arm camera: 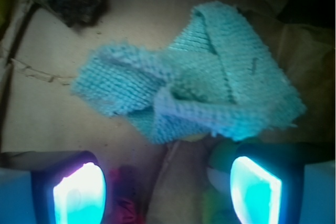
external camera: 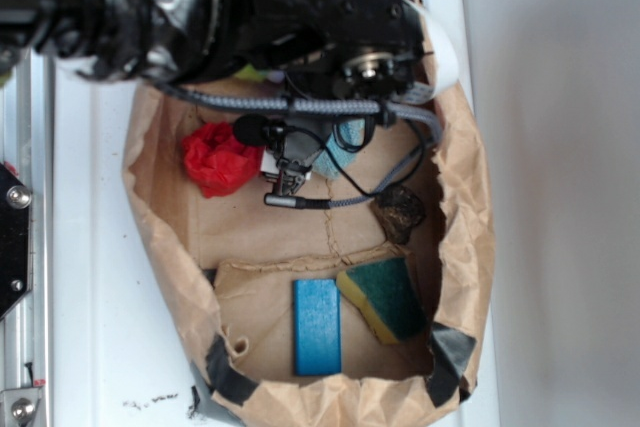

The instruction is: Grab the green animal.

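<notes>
From the exterior view, my arm hangs over the top end of a crumpled brown paper bag [external camera: 165, 277] lying opened on the white bench [external camera: 90, 297], and the black bulk of it covers most of what I am working above. A sliver of lime-yellow fuzz peeks out under the arm at about 11 o'clock of the bag's floor; I take that for the green animal [external camera: 250, 73], though most of it is hidden here. A red crumpled thing [external camera: 218, 159] sits at 9 o'clock, a scrap of teal cloth [external camera: 345, 147] shows just under my wrist, a dark lump [external camera: 400, 212] lies toward 3 o'clock, and down at 6 o'clock a blue block [external camera: 317, 325] lies beside a green-and-yellow sponge [external camera: 385, 299]. Over to the wrist view: my gripper [arm camera: 168, 190] stands wide, both pads glowing blue-white at the bottom edge, nothing between them. The teal cloth fills the centre, folded and rumpled. At 5 o'clock, just by my right-hand pad in this view, there is blurred green and a white patch, which I judge is the animal, partly tucked under the cloth's edge. So I am in the approach, not yet on target. Next I need to shift toward that green fuzz, centre it between the pads clear of the cloth, then drop and close.
</notes>
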Action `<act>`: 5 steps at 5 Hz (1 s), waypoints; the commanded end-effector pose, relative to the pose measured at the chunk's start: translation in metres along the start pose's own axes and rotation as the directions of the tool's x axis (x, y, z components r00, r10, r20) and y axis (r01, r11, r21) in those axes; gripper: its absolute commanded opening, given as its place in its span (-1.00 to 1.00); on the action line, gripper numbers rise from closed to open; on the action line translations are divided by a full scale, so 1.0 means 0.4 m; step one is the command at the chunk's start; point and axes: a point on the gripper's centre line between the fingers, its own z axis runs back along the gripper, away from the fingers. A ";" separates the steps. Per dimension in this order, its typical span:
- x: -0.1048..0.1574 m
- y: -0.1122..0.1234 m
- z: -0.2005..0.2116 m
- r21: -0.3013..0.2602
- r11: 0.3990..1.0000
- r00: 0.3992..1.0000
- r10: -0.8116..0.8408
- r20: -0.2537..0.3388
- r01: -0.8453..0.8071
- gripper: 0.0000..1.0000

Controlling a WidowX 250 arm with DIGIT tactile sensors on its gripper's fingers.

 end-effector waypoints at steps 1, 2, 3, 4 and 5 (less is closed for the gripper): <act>0.016 0.027 0.088 -0.049 0.999 1.000 0.017 0.017 -0.016 1.00; 0.008 0.043 0.095 -0.041 0.999 1.000 0.017 0.012 -0.017 1.00; 0.021 0.063 0.074 -0.007 0.999 0.999 0.044 0.001 -0.044 1.00; 0.032 0.075 0.053 0.021 0.998 0.998 0.066 0.001 -0.066 1.00; 0.029 0.082 0.037 0.033 0.998 0.998 0.059 0.008 -0.059 1.00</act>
